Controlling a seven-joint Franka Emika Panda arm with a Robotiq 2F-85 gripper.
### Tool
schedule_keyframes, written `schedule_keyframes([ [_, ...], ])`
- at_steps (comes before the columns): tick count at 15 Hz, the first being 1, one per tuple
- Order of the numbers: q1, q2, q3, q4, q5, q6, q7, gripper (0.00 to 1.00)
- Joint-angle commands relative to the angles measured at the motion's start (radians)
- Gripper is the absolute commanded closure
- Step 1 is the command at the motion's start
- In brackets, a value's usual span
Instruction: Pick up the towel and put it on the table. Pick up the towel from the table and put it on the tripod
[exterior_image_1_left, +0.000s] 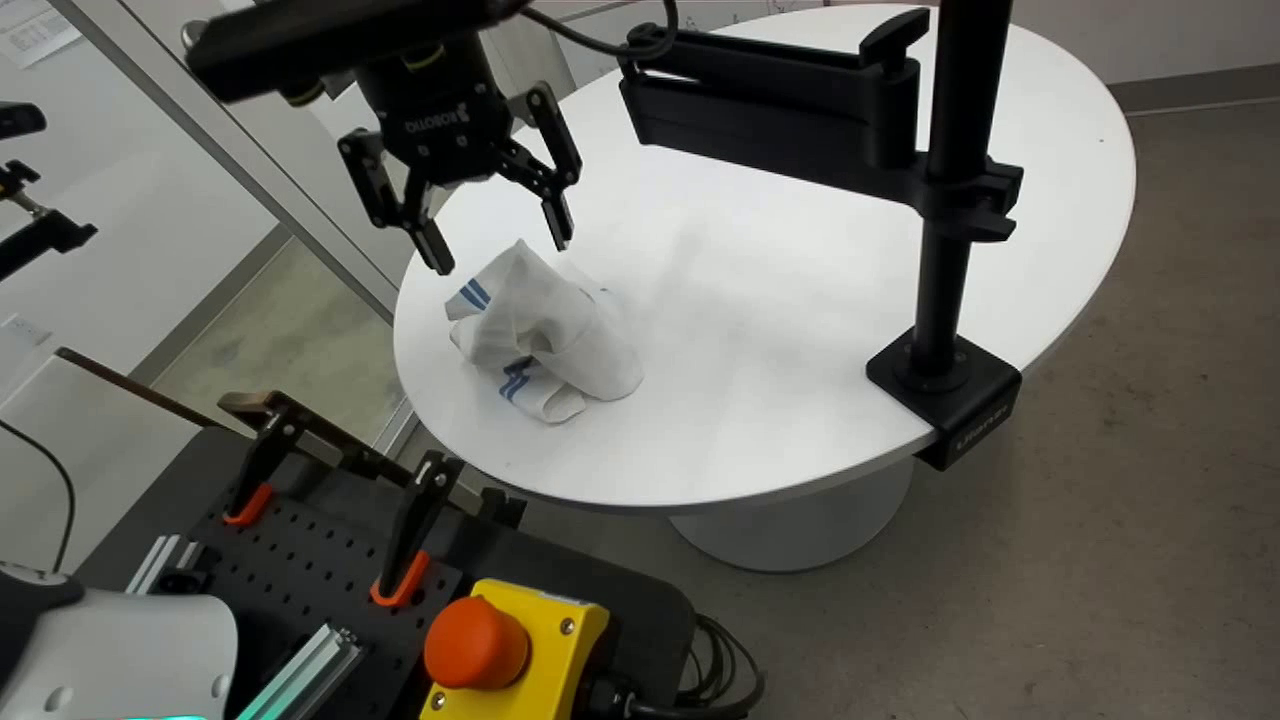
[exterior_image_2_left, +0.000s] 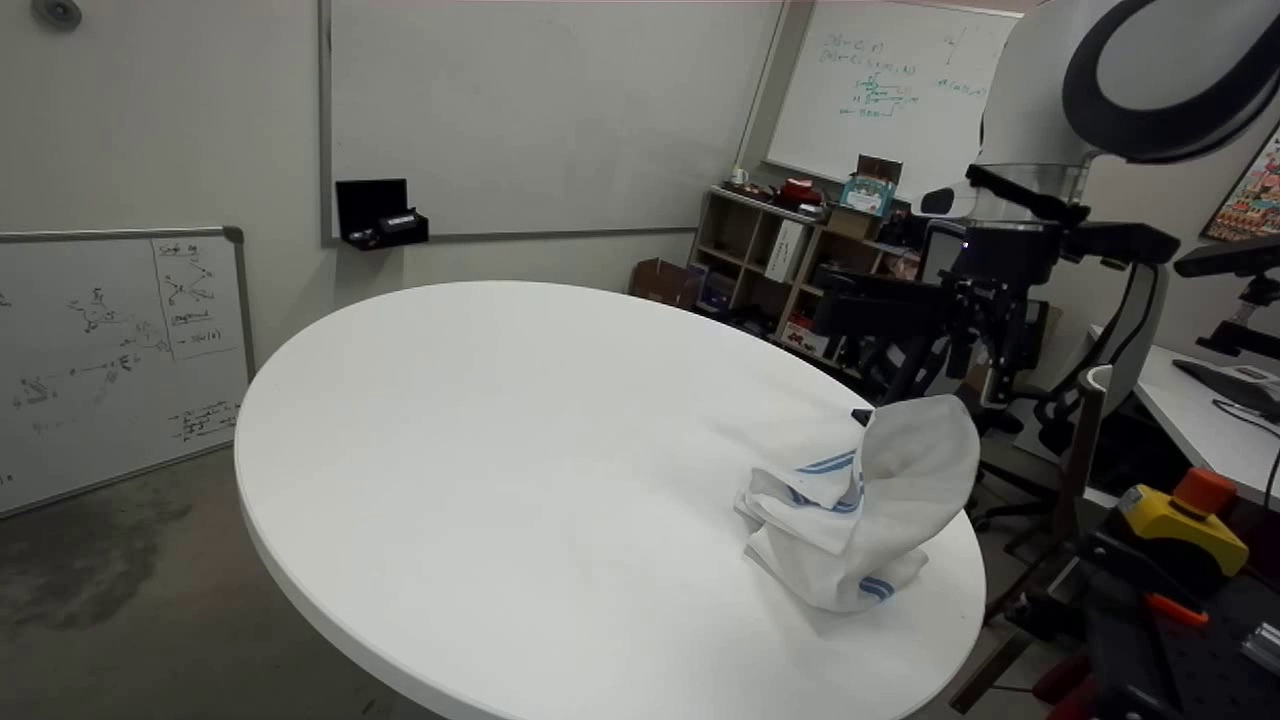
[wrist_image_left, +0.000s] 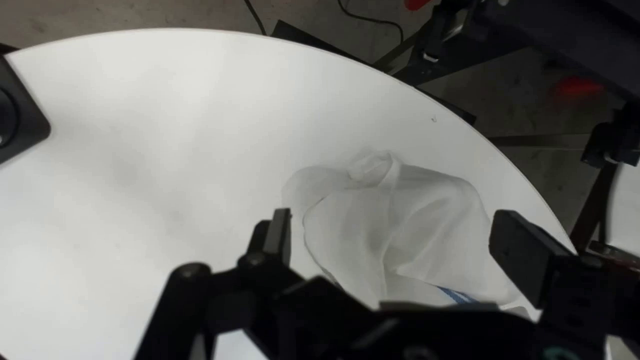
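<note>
Above the table (exterior_image_1_left: 770, 300), in an exterior view, I am holding my gripper (exterior_image_1_left: 500, 250) with its fingers (exterior_image_1_left: 433, 248) spread well apart. The towel (exterior_image_1_left: 580, 340) is lying crumpled on the tabletop, its peak rising near the fingertips; whether they are touching it, I cannot tell. The tripod (exterior_image_1_left: 945, 275) is standing clamped to the table's edge, well apart from the towel. A yellow box (exterior_image_1_left: 555, 640) is bearing an orange button (exterior_image_1_left: 475, 640).

Next, in an exterior view, the towel (exterior_image_2_left: 850, 530) is lying bunched near the table's rim, its blue stripes showing, and a whiteboard (exterior_image_2_left: 560, 110) is hanging behind. My gripper is showing dark beyond the towel's top, its spread hard to make out.

In the wrist view, the towel (wrist_image_left: 400, 235) is showing mostly between my parted fingers, and the tripod's black foot (wrist_image_left: 30, 125) is jutting in at the left.
</note>
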Motion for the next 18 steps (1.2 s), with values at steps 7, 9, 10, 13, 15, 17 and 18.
schedule_keyframes([
  [7, 0.007, 0.087, 0.002, -0.058, -0.194, 0.211, 0.146, 0.0],
  [9, 0.008, 0.1, 0.001, -0.059, -0.223, 0.225, 0.173, 0.0],
  [10, 0.008, 0.105, 0.001, -0.059, -0.234, 0.229, 0.183, 0.0],
  [13, 0.007, 0.115, 0.002, -0.058, -0.254, 0.231, 0.207, 0.27],
  [15, 0.007, 0.121, 0.003, -0.056, -0.257, 0.228, 0.211, 0.37],
  [17, 0.006, 0.126, 0.003, -0.054, -0.257, 0.226, 0.215, 0.52],
  [18, 0.006, 0.128, 0.003, -0.054, -0.256, 0.224, 0.216, 0.59],
])
